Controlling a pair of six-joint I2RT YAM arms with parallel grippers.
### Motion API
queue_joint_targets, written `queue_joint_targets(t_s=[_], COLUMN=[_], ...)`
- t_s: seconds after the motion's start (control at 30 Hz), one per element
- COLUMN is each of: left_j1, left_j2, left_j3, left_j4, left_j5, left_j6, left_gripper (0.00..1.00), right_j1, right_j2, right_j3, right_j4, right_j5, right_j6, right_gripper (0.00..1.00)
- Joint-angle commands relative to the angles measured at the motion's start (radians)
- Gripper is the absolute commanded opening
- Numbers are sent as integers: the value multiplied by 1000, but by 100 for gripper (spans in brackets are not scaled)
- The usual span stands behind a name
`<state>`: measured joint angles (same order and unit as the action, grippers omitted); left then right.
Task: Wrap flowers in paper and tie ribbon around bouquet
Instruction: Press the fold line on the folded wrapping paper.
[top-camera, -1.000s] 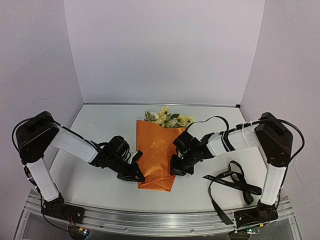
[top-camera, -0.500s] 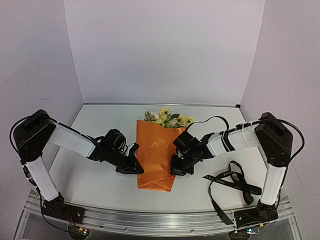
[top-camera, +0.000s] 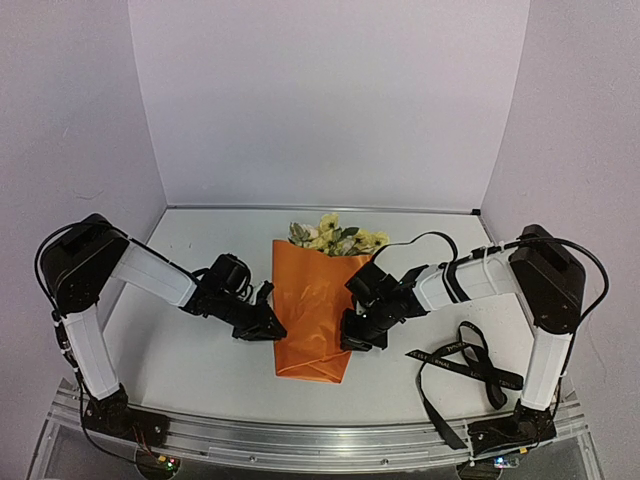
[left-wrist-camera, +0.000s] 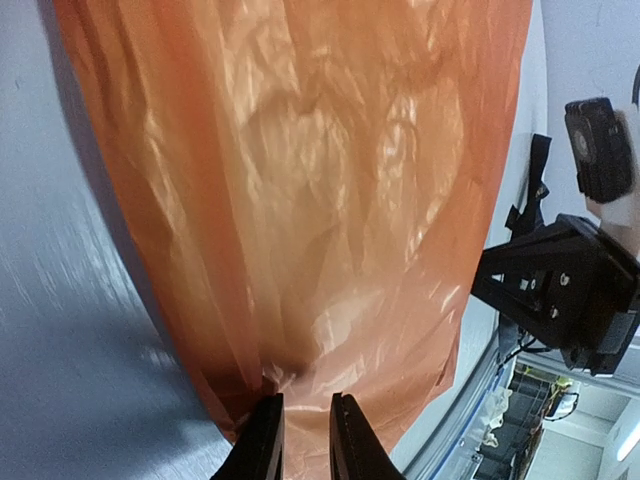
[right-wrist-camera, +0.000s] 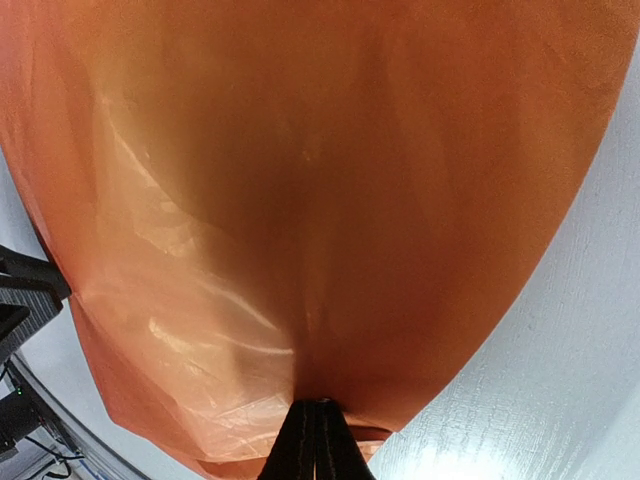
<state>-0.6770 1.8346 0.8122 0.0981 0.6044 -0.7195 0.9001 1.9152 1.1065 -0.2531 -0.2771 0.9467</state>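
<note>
The bouquet lies mid-table: the orange paper (top-camera: 312, 305) is folded into a cone around the flowers (top-camera: 335, 236), whose pale yellow blossoms poke out of the far, wide end. My left gripper (top-camera: 271, 328) sits at the cone's lower left edge. Its jaws (left-wrist-camera: 305, 408) stand a narrow gap apart, and the creased paper (left-wrist-camera: 330, 180) lies just past the tips. My right gripper (top-camera: 351, 338) is at the cone's lower right edge, shut on a pinch of the paper (right-wrist-camera: 300, 200) at its tips (right-wrist-camera: 318, 408). The black ribbon (top-camera: 466, 361) lies loose to the right.
Purple walls close in the table on three sides. A metal rail (top-camera: 300, 440) runs along the near edge. The right arm's black cable (top-camera: 420, 240) loops above the table to the right of the bouquet. The right arm's body (left-wrist-camera: 570, 290) shows across the paper in the left wrist view.
My left gripper has moved up the paper's left edge, away from the near rail, and its jaws have parted slightly. The right arm and the ribbon have not moved.
</note>
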Motion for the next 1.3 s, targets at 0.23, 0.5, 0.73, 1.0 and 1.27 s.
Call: queue_joint_targets(t_s=[0.23, 0.5, 0.73, 1.0, 1.27], left_j1=[67, 119, 186, 261, 330], left_j2=[108, 185, 264, 385, 505], left_j3=[151, 249, 350, 529, 726], left_j4=[-2, -28, -46, -79, -135], left_j5=[-23, -22, -8, 21, 24], left_j6=[-17, -19, -25, -14, -26], left_gripper=[20, 21, 21, 21, 21], right_j1=[1, 2, 2, 2, 2], right_j2=[34, 30, 32, 36, 45], right_j3=[8, 4, 3, -2, 7], right_j4=[-37, -37, -37, -37, -37], right_j5=[28, 27, 24, 19, 11], right_j6=[-11, -15, -17, -22, -24], right_gripper=[4, 4, 4, 4, 4])
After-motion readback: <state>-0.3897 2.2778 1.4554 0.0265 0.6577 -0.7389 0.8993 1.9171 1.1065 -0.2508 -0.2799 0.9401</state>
